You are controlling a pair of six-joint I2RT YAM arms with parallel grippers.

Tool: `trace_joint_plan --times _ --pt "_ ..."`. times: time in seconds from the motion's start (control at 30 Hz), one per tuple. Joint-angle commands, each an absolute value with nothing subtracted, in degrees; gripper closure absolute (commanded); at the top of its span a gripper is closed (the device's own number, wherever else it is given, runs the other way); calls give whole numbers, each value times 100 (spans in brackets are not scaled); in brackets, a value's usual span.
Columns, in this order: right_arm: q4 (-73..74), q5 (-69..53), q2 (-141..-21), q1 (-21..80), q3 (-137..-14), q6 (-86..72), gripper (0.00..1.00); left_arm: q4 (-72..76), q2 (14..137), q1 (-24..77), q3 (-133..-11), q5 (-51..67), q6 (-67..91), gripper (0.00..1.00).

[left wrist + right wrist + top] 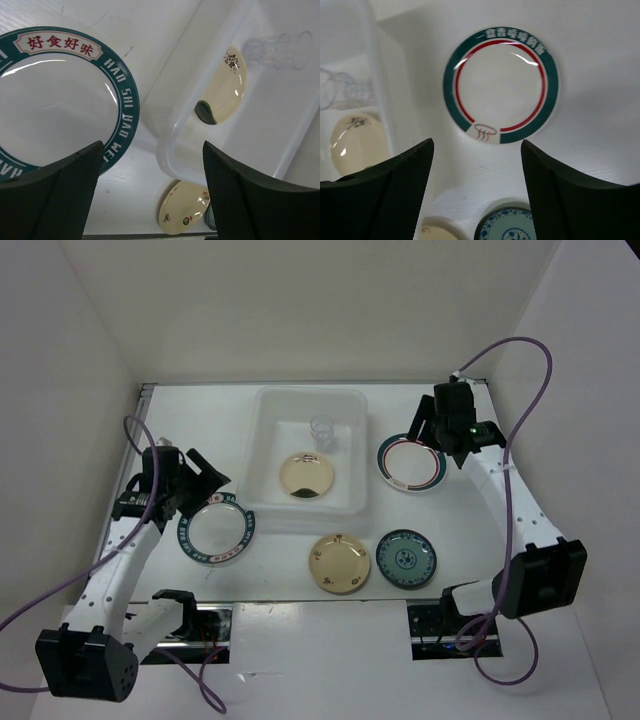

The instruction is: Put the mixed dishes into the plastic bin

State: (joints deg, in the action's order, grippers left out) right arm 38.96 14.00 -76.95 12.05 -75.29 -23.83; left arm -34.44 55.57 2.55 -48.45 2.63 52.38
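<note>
Status: left pincer [151,150] released, above teal-rimmed plate [55,105] edge | right pincer [476,145] released, above green-red plate [500,85]

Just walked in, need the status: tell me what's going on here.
Two arms are putting dishes into the plastic bin. A cream plate and a clear cup already sit inside. The left arm, jaws open, hangs by the teal-rimmed plate; the right arm, jaws open, hangs over the green-and-red-rimmed plate. Neither holds anything. A cream-yellow plate and a blue-patterned plate wait outside the bin.
</note>
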Motion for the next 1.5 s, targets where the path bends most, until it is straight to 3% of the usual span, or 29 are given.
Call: trace_joint_plan --times 0.0,0.23,0.53,0.97,1.2,1.47 --pt "3964 1671 -8068 565 -7269 -2689 25 -3111 5336 220 -4808 545 5431 14" --pt "3762 1223 -8859 -253 -6927 -3023 40 -3059 5282 220 -4808 545 5432 13" --pt "3402 141 -9711 -914 -6715 -3076 50 -2901 5229 220 -4649 606 5432 13" --pt "2856 -510 -10353 -976 -6539 -3129 50 -2848 5229 220 -4597 659 5432 13" --pt "2637 -791 -10477 -1090 -6267 -3270 56 -2795 5063 220 -4491 659 5432 11" --pt "2066 -1002 -10336 -1310 -5748 -3717 73 -2743 4896 220 -4438 659 5589 11"
